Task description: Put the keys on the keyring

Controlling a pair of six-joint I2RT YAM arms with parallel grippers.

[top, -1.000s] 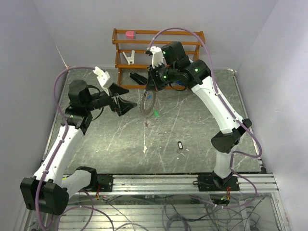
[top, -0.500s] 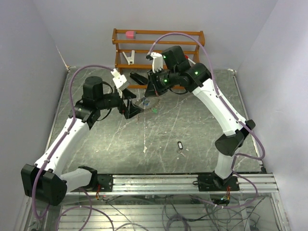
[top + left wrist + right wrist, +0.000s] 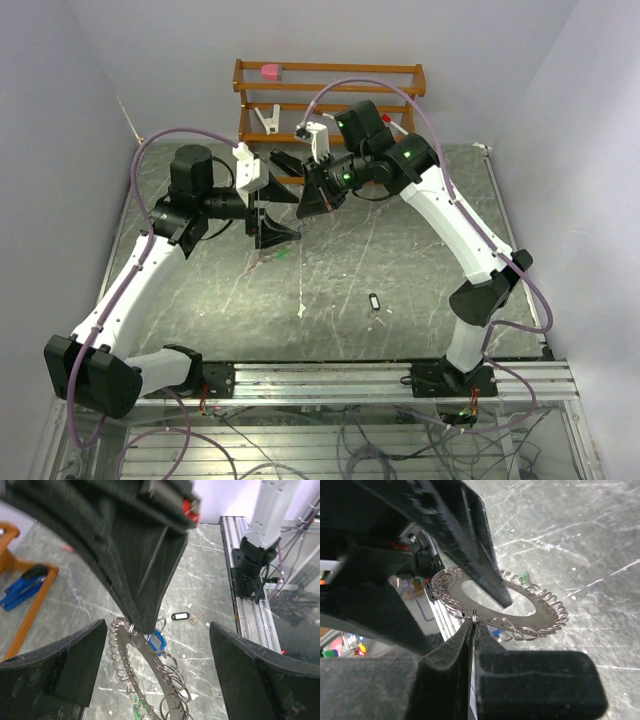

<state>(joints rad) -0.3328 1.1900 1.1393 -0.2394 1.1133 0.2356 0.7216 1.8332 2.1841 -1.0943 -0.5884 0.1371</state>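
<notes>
Dark veined tabletop (image 3: 430, 270) is spanned by both arms. Above its far middle the keyring (image 3: 530, 608) is pinched by the right gripper (image 3: 472, 627); the left gripper (image 3: 280, 212) is spread wide close by. A blue-tagged key (image 3: 156, 642) is judged already hung; a black-tagged key (image 3: 374, 300) remains to be threaded, toward the near edge.

You have a dark marbled desk (image 3: 420, 270) with a wooden rack (image 3: 330, 68) at its far edge, and a pink object (image 3: 270, 71) sits on the rack's top shelf.
</notes>
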